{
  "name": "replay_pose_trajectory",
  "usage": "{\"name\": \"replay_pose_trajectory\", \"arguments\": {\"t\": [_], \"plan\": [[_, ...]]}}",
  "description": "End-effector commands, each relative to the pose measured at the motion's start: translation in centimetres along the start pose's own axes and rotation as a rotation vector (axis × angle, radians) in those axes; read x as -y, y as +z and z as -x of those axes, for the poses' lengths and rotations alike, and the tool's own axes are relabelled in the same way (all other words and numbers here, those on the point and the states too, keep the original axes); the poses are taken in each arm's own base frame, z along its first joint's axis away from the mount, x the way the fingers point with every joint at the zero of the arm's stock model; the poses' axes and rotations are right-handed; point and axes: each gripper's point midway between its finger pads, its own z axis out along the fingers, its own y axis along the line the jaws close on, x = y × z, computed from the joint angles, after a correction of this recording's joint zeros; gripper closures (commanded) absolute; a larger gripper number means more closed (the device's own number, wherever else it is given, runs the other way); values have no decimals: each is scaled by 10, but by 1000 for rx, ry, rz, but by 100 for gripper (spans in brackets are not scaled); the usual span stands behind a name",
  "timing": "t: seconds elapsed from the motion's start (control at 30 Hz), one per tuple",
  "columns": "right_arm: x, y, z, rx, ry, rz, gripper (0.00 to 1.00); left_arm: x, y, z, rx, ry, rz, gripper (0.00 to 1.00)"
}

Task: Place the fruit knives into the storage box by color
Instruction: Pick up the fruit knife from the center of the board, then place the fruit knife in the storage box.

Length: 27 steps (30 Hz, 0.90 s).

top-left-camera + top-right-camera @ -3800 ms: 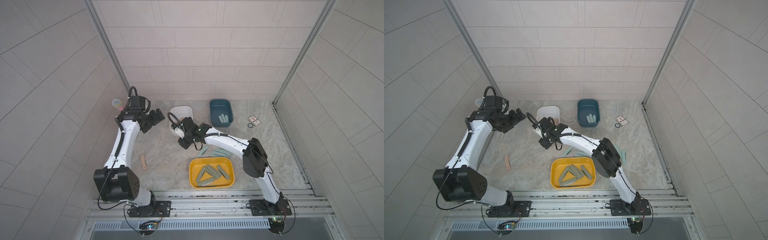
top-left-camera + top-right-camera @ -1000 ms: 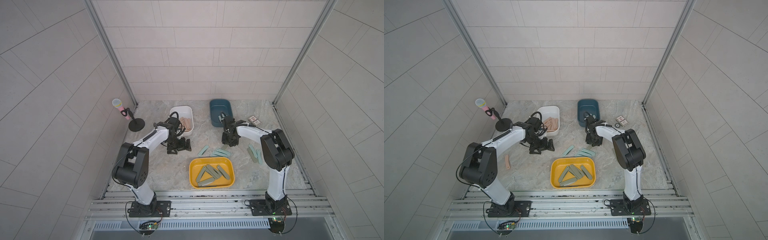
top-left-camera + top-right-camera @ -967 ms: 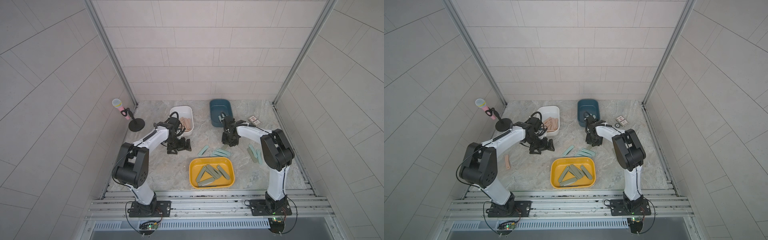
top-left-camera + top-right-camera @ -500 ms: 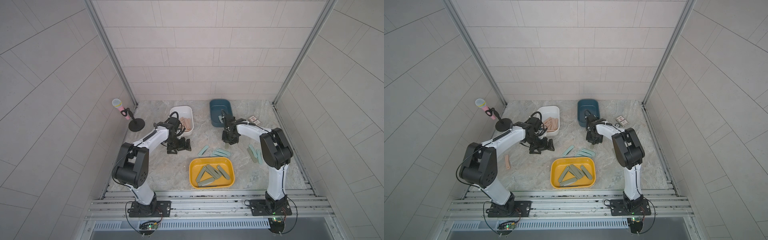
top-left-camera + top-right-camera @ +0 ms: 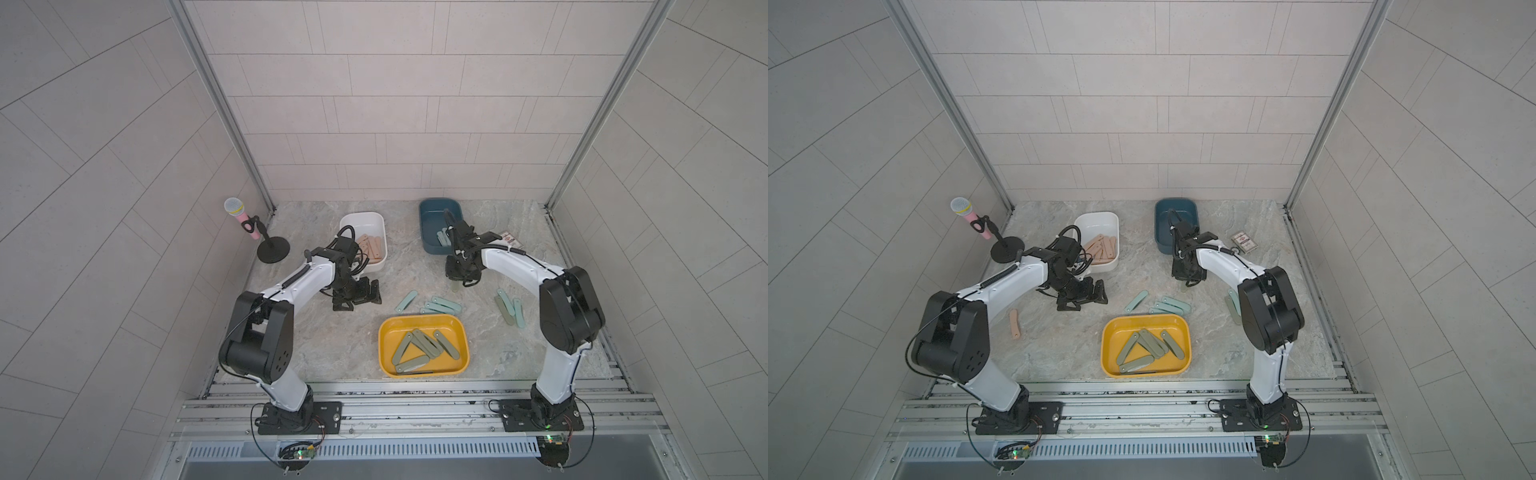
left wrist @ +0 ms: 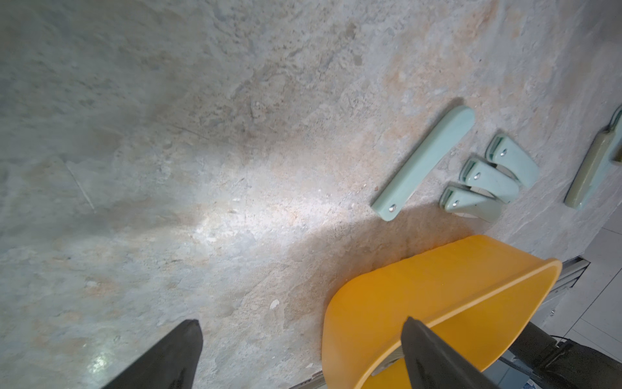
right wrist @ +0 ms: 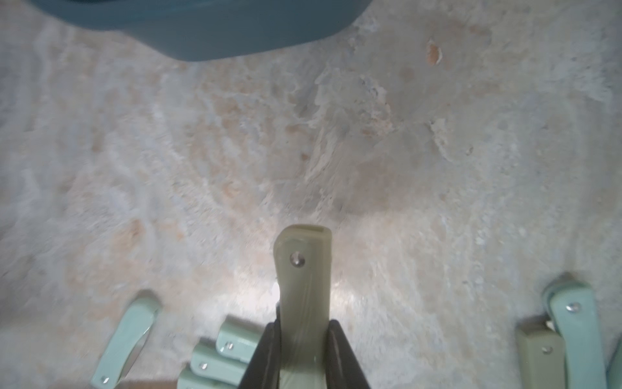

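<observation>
The olive-green fruit knife [image 7: 303, 286] sat clamped between the narrow fingers of the right gripper [image 7: 303, 336], above the desk [image 5: 332, 340] just in front of the dark teal box [image 5: 440, 203]. Only the right wrist view showed its look: a flat, folded bar with a squared end and a metal rivet near that end. In a top view just its tip [image 5: 457, 286] peeked out below the gripper. Loose pale teal knives [image 5: 440, 305] lay nearby, between it and the yellow box [image 5: 384, 332], which held several olive knives [image 5: 424, 343]. A lone peach-pink knife [image 5: 1015, 324] on the desk appeared in only one top view, since the left arm hid it in the other. The left gripper [image 6: 301, 331] was spread wide and held nothing, low over bare desk beside the yellow box, near the white box [image 5: 361, 216].
</observation>
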Motion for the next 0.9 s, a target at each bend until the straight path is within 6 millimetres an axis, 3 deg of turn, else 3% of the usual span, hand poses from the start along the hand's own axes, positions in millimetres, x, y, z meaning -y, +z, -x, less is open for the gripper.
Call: {"name": "replay_pose_trajectory", "arguments": {"t": [0.0,0.1,0.3,0.47,0.53,0.63,0.77,0.87], "plan": [[3,-40,-25,29,-62,-9,84,-1,-6,-12,12,8,15,0],[-12,-57,-58,43,-148,44,84,-4,-8,-19,19,15,32,0],[-69,-61,-150,32,-384,212,81,-15,-12,-30,19,13,76,0],[-87,-49,-190,5,-521,246,80,-17,-14,-35,18,11,88,0],[-90,-41,-200,-6,-558,253,77,-18,-16,-36,9,20,107,0],[-92,-35,-210,-24,-578,282,64,-15,-18,-34,9,21,119,0],[-100,-67,-189,65,-583,327,46,9,-12,-31,1,130,175,0],[-90,-91,-163,120,-566,327,40,26,-5,-19,-29,217,216,1]]}}
